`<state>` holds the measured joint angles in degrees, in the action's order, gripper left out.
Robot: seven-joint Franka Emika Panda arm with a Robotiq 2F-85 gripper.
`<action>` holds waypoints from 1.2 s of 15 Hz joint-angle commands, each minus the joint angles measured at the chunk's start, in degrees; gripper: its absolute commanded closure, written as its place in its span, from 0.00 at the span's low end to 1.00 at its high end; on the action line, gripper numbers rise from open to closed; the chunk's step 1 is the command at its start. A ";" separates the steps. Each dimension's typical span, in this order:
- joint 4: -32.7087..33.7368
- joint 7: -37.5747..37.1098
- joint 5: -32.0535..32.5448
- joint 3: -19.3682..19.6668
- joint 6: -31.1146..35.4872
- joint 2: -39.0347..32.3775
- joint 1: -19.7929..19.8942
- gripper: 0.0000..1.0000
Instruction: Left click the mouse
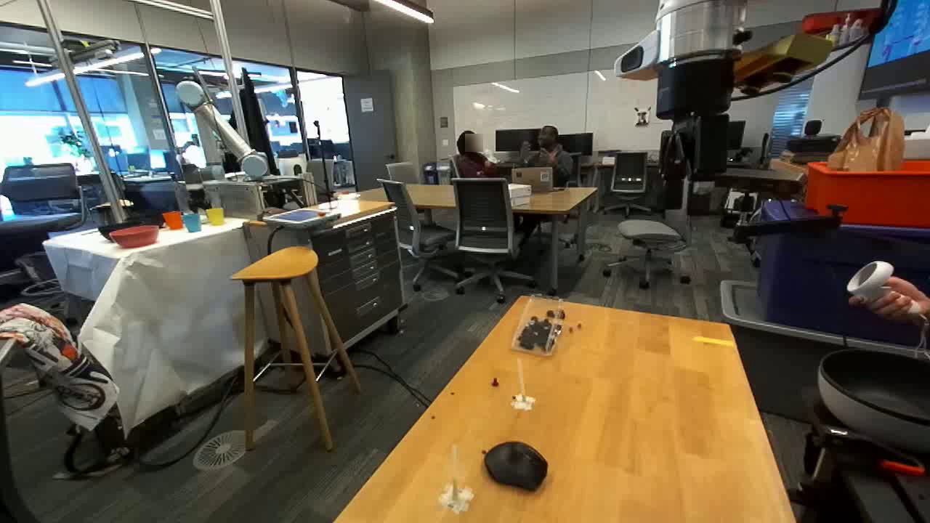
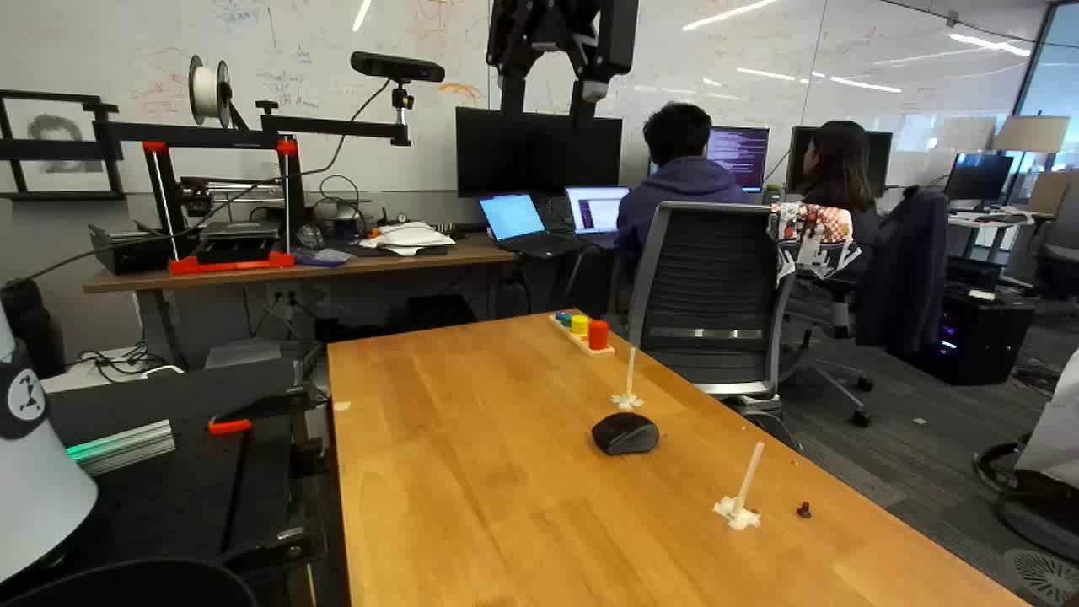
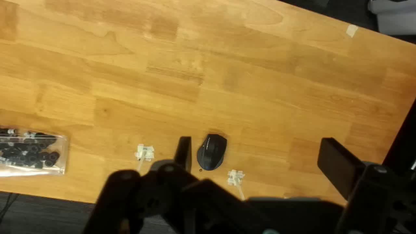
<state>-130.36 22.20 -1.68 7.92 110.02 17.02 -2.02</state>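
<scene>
The mouse point(image 1: 516, 465) is small, black and domed, and lies flat on the wooden table point(image 1: 639, 392). It also shows in an exterior view point(image 2: 625, 433) and in the wrist view point(image 3: 212, 152). My gripper point(image 3: 255, 146) is open and empty, its black fingers wide apart. In the wrist view the mouse appears between the fingers, close beside the left one, well below them. The gripper is high above the table in both exterior views, seen from the side in an exterior view point(image 1: 679, 181) and with parted fingers in an exterior view point(image 2: 548, 108).
Two thin upright sticks point(image 2: 748, 480) point(image 2: 630, 371) stand on taped bases near the mouse. A clear box point(image 3: 32, 152) of small dark pieces lies by the table's edge. A wooden toy with coloured pegs point(image 2: 597, 335) and a small dark screw point(image 2: 804, 510) are on the table.
</scene>
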 commanded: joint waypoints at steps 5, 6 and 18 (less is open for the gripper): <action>0.42 0.19 -0.24 -0.79 -0.10 0.08 0.85 0.00; 0.42 0.19 -0.24 -0.79 -0.10 0.08 0.85 0.00; 2.03 4.64 -15.66 -0.90 8.21 -8.23 -0.84 0.00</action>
<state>-130.39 24.80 -13.44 7.74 114.44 13.61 -2.39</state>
